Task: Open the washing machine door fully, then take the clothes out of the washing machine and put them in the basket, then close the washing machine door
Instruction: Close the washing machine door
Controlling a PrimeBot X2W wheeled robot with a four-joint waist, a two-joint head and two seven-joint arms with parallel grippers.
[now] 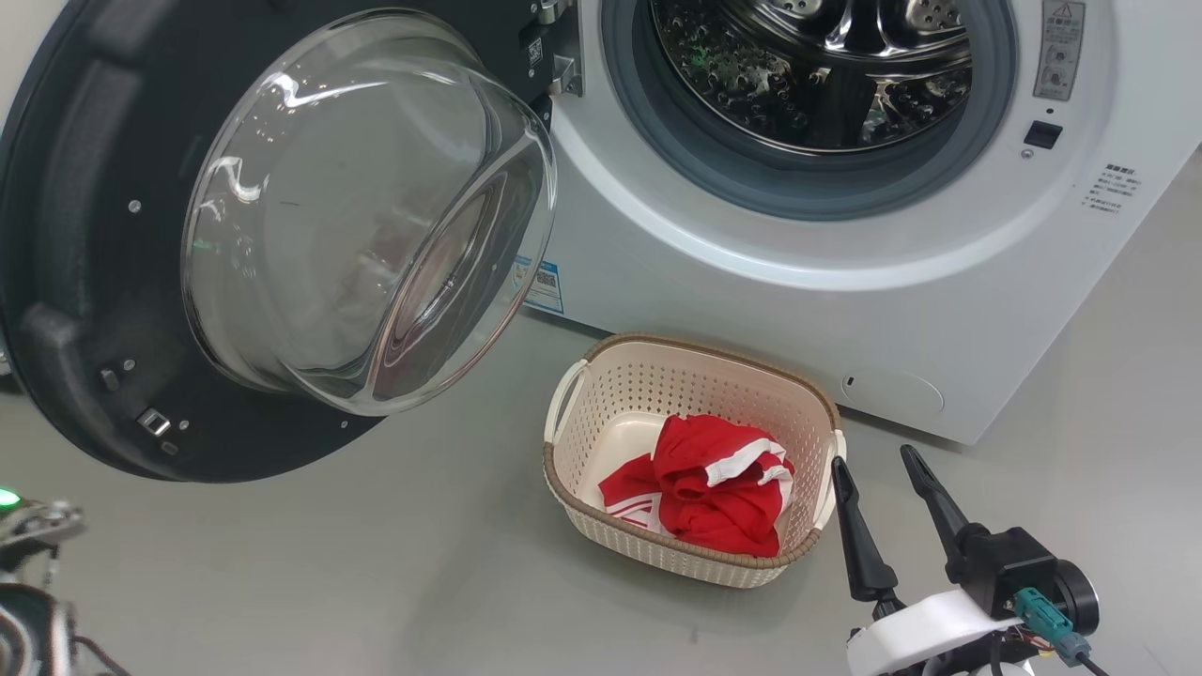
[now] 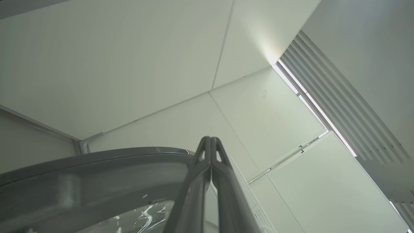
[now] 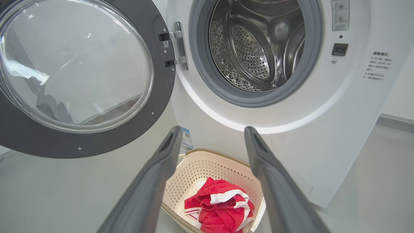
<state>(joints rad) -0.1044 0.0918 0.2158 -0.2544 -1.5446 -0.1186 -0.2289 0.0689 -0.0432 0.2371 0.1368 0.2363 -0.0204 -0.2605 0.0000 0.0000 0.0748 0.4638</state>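
the washing machine door (image 1: 357,216) stands swung wide to the left of the washing machine (image 1: 751,310), its clear glass bowl bulging from the black rim. it hangs on a metal hinge (image 3: 176,45) at the left edge of the opening. inside the grey rubber ring (image 1: 751,183), the perforated steel drum (image 1: 808,66) gleams with bare metal. a small blue label (image 1: 545,286) sits low on the white front panel, partly behind the glass.

the basket (image 1: 695,352) rests on the grey floor (image 1: 376,563) just in front of the machine, below the opening. the clothes (image 1: 714,488), red with white trim, lie bunched inside it toward its near right corner.

the right gripper (image 1: 873,460) hovers close to the basket's right end. its 2 dark fingers are spread wide and hold nothing, and they are clear of the fabric. in the right wrist view those fingers frame the basket and the garments below.

the left gripper (image 2: 211,139) has its 2 fingers pressed together with nothing between them. it points up toward pale wall panels, rising past the door's upper rim. whether it touches the door cannot be told.
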